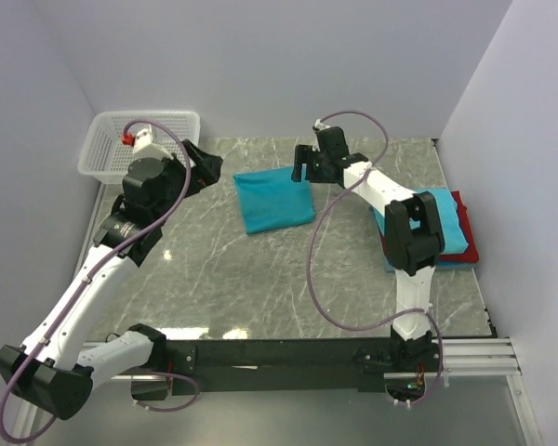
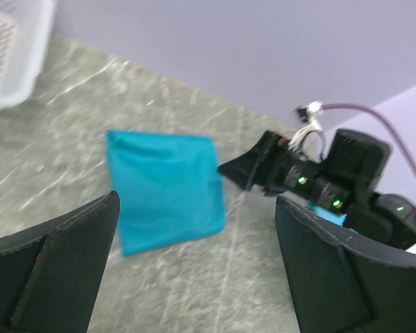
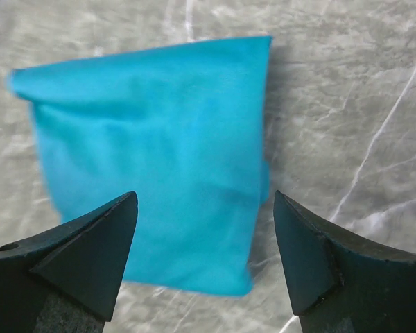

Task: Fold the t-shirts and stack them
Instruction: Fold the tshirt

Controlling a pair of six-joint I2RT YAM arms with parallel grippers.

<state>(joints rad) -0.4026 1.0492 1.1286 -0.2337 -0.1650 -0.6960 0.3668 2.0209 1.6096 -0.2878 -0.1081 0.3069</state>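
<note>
**Left gripper and right gripper open wide, teal shirt between them**

At the far left a white basket sits in the back corner of the marble table, apart from the work. Just right of it the left gripper hovers with its jaws spread fully, holding nothing and pointing across at the shirt. The teal shirt lies flat near the back middle of the table. It is folded into a rough rectangle with one soft, bunched edge and slightly uneven corners, and it looks thin and limp.

The right gripper hangs over the shirt's right edge, jaws wide and empty. In its own camera it straddles the cloth, probably lined up to pinch it for the move to the pile. Farther right, partly hidden by the right arm, the pile of folded shirts rests near the table's edge, with teal on top, red beneath and a blue edge showing. By this, one shirt is left to stack.
</note>
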